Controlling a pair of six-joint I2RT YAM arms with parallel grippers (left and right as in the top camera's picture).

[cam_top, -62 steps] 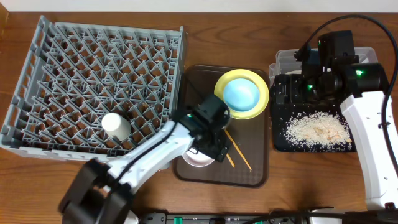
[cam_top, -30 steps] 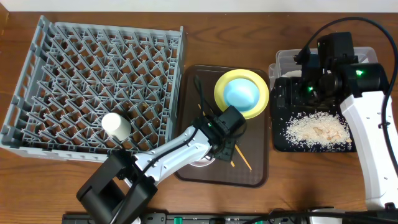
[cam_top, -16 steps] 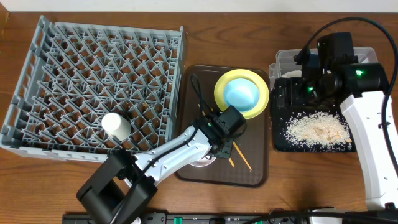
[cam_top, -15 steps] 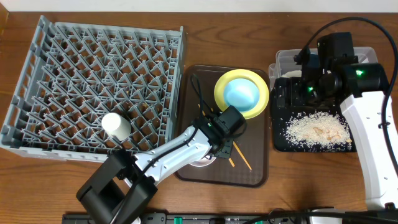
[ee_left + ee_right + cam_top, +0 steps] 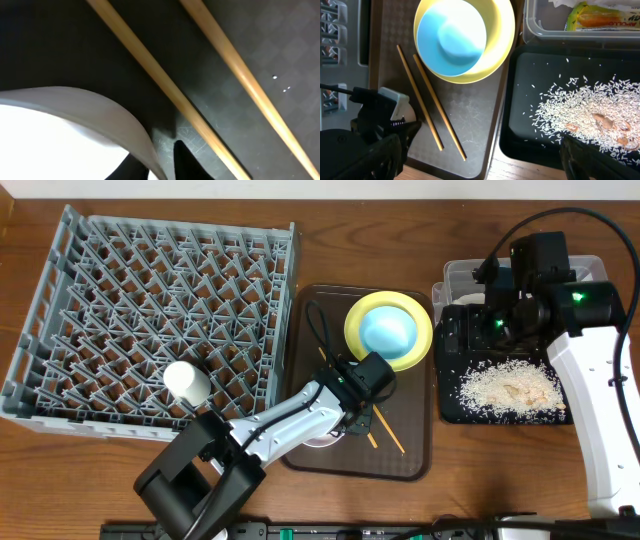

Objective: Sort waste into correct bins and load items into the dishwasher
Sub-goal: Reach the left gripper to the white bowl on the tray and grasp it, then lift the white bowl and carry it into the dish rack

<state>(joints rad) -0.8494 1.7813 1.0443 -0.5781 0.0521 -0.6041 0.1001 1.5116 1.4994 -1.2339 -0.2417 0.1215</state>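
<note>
Overhead: left arm stretches across the brown tray [image 5: 400,465], left end effector [image 5: 347,418] down at the white bowl [image 5: 320,443]. Left wrist: bowl rim beside the chopsticks [image 5: 150,67], end effector nearly closed. Right wrist: right end effector [image 5: 482,162] wide open, empty, above the black tray [image 5: 520,135] of rice [image 5: 580,112].

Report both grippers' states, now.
Left gripper: at the rim of the white bowl; nearly closed; whether still closing cannot be told.
Right gripper: open, holding nothing.
</note>
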